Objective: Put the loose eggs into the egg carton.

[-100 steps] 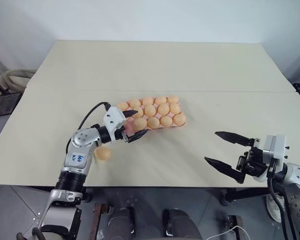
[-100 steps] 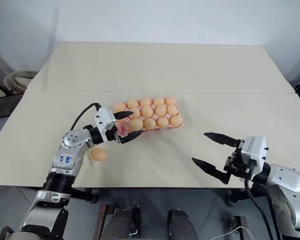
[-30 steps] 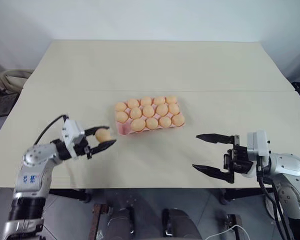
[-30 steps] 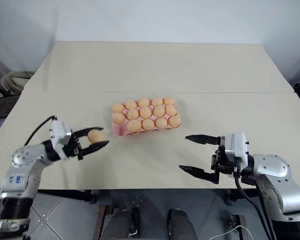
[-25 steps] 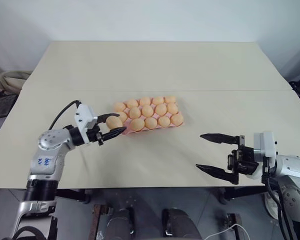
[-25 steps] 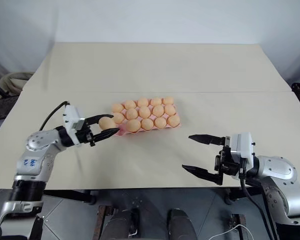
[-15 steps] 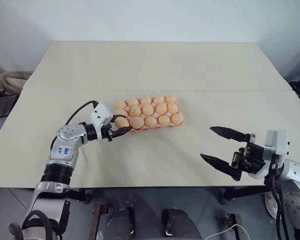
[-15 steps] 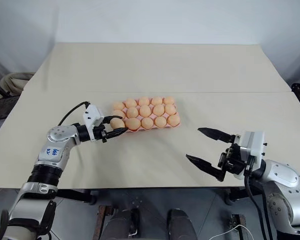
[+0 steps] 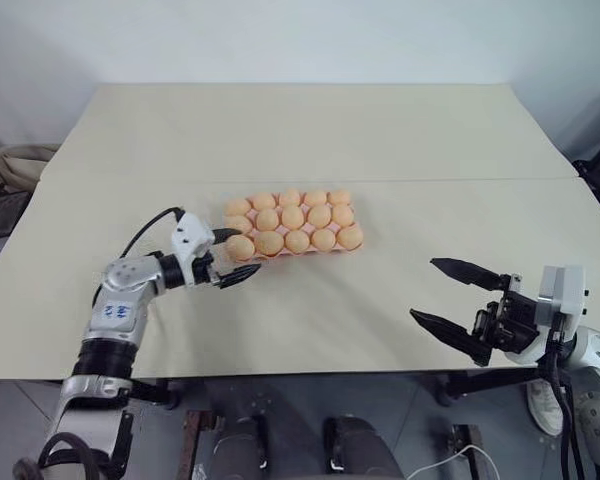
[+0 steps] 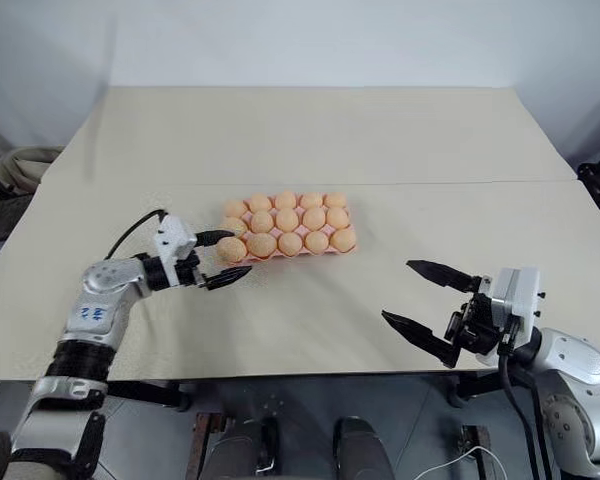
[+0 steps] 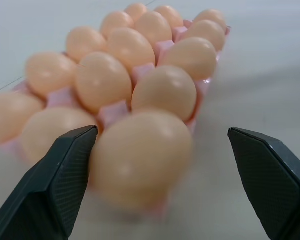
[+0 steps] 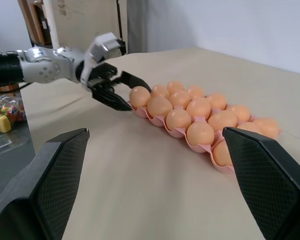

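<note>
Last egg (image 11: pixel 142 159) sits in the near-left corner cup of the egg carton (image 9: pixel 365 246), mid-table (image 9: pixel 310 140).
Left gripper (image 9: pixel 231 257) fingers apart around it, right gripper (image 9: pixel 448 300) fingers apart, empty. Carton looks full; next: back left gripper out without nudging.

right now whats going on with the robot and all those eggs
The left gripper sits at the near left corner of the flat pink moulded egg carton, jaws spread wide around a smooth pale orange egg resting in the corner cup. All fifteen cups look filled, and I see no egg loose on the beige table. The right gripper hangs open off to the right, holding nothing.
</note>
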Controlling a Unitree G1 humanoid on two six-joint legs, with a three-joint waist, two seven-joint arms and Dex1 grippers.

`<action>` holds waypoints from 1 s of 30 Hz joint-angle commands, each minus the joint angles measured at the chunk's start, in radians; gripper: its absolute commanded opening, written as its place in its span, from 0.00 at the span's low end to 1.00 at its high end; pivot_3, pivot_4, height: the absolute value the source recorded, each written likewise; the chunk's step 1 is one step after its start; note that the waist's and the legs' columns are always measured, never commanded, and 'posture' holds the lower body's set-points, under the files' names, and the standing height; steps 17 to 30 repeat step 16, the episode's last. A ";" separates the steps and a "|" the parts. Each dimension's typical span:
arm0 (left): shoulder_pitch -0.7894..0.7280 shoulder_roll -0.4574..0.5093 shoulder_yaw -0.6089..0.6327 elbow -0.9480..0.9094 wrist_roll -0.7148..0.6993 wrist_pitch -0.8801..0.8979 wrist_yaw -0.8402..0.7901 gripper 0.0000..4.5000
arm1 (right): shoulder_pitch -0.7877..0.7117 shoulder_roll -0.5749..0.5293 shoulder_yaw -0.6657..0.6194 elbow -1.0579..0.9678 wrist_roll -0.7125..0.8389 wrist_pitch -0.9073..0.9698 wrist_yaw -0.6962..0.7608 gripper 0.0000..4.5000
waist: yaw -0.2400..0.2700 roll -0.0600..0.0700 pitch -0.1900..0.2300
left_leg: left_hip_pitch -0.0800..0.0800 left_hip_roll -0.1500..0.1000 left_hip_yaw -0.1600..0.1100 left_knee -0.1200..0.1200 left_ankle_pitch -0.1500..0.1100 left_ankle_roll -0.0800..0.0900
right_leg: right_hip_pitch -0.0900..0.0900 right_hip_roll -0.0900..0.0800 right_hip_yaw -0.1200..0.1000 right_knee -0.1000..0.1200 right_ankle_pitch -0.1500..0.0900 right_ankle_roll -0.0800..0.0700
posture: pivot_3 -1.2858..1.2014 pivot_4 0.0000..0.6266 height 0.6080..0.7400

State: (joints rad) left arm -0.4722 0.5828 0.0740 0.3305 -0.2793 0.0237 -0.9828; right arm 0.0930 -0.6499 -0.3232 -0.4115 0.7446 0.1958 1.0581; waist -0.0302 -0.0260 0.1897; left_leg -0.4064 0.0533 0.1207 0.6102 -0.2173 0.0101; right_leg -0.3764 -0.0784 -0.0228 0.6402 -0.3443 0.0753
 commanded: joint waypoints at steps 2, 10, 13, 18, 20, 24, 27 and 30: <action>0.073 0.066 0.113 -0.142 -0.110 0.021 -0.050 0.99 | -0.021 -0.006 -0.006 0.021 0.002 -0.017 0.025 1.00 | 0.004 0.000 0.000 | 0.000 0.000 0.000 0.000 -0.002 -0.003 | 0.000 0.000 0.000 0.000 0.000 0.000 | 0.52 0.24 1.00; 0.273 0.160 0.256 -0.275 -0.131 -0.015 -0.038 0.99 | -0.044 -0.012 -0.013 0.080 -0.016 -0.030 0.065 1.00 | 0.002 0.000 0.000 | 0.000 0.000 0.000 -0.004 -0.003 -0.004 | 0.000 -0.002 0.000 -0.004 -0.001 -0.002 | 0.52 0.24 1.00; 0.333 0.157 0.278 -0.338 -0.145 -0.024 -0.039 0.99 | -0.049 -0.020 -0.026 0.097 -0.022 -0.038 0.075 1.00 | 0.003 0.000 0.000 | 0.000 -0.001 0.000 -0.008 -0.003 -0.004 | -0.001 -0.003 0.000 -0.008 -0.001 -0.002 | 0.52 0.24 1.00; 0.371 0.148 0.273 -0.373 -0.120 -0.047 -0.013 0.99 | -0.052 -0.035 -0.034 0.123 -0.032 -0.050 0.093 1.00 | 0.002 0.000 0.000 | 0.000 -0.001 0.000 -0.012 -0.003 -0.005 | -0.001 -0.003 0.000 -0.012 -0.001 -0.002 | 0.52 0.24 1.00; 0.371 0.148 0.273 -0.373 -0.120 -0.047 -0.013 0.99 | -0.052 -0.035 -0.034 0.123 -0.032 -0.050 0.093 1.00 | 0.002 0.000 0.000 | 0.000 -0.001 0.000 -0.012 -0.003 -0.005 | -0.001 -0.003 0.000 -0.012 -0.001 -0.002 | 0.52 0.24 1.00; 0.371 0.148 0.273 -0.373 -0.120 -0.047 -0.013 0.99 | -0.052 -0.035 -0.034 0.123 -0.032 -0.050 0.093 1.00 | 0.002 0.000 0.000 | 0.000 -0.001 0.000 -0.012 -0.003 -0.005 | -0.001 -0.003 0.000 -0.012 -0.001 -0.002 | 0.52 0.24 1.00; 0.371 0.148 0.273 -0.373 -0.120 -0.047 -0.013 0.99 | -0.052 -0.035 -0.034 0.123 -0.032 -0.050 0.093 1.00 | 0.002 0.000 0.000 | 0.000 -0.001 0.000 -0.012 -0.003 -0.005 | -0.001 -0.003 0.000 -0.012 -0.001 -0.002 | 0.52 0.24 1.00; 0.371 0.148 0.273 -0.373 -0.120 -0.047 -0.013 0.99 | -0.052 -0.035 -0.034 0.123 -0.032 -0.050 0.093 1.00 | 0.002 0.000 0.000 | 0.000 -0.001 0.000 -0.012 -0.003 -0.005 | -0.001 -0.003 0.000 -0.012 -0.001 -0.002 | 0.52 0.24 1.00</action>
